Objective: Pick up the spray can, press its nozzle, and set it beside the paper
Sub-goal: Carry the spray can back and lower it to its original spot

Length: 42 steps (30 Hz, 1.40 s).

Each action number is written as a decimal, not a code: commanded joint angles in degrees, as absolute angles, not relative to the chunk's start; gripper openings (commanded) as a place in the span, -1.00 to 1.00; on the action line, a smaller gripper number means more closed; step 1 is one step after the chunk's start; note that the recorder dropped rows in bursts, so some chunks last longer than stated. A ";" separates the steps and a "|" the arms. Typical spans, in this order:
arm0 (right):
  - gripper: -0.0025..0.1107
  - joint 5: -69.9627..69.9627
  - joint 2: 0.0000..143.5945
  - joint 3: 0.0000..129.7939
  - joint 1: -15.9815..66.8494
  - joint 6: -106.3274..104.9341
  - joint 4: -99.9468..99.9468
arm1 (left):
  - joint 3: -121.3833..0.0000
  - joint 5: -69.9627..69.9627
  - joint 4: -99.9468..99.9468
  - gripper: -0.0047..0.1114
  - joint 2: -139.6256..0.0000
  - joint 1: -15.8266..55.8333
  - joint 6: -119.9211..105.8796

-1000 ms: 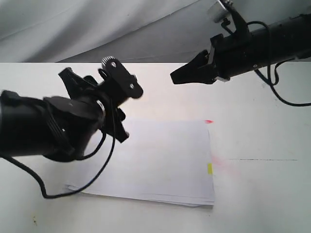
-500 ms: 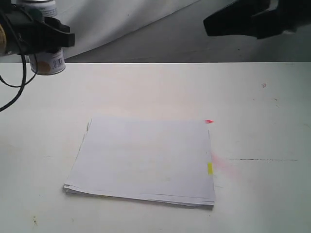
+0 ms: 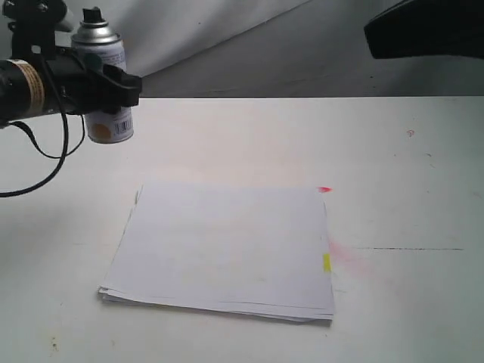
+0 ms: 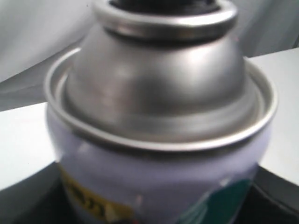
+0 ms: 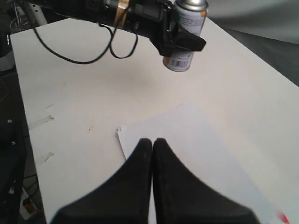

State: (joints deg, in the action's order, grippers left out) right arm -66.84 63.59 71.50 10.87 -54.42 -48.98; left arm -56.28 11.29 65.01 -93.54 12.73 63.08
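my left gripper (image 3: 113,82) is clenched around the spray can (image 3: 112,123), the black fingers (image 3: 125,85) wrapping its white body about halfway up, so the can stands upright in my grasp with its silver dome and the small black nozzle (image 3: 92,13) clear above them. from the exterior view the can sits at the far left of the white table (image 3: 393,166), beyond the far left corner of the paper (image 3: 227,246) and well apart from it; i cannot tell for sure whether its base touches the tabletop. my left wrist view is filled by the can's dome (image 4: 159,84), blurred, with a bit of teal and yellow print lower down. the paper lies flat in the middle of the table, a pink tab (image 3: 324,189) at its far right corner and a yellow tab (image 3: 327,262) on its right edge. my right gripper (image 5: 152,141) holds nothing, its two dark fingers pressed tip to tip, hanging over the paper's near edge in its own wrist view, with the can (image 5: 189,18) across the table from it. in the exterior view it shows only as a dark blurred shape at the upper right.
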 commanded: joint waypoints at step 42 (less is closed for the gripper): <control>-0.96 -65.90 62.25 71.17 10.66 -53.99 -46.45 | -59.72 56.46 12.05 -0.92 -128.35 12.58 11.77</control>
State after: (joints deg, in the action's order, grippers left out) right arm -66.54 62.43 71.50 10.87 -53.69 -46.38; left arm -57.76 53.65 13.26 -127.26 12.72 11.95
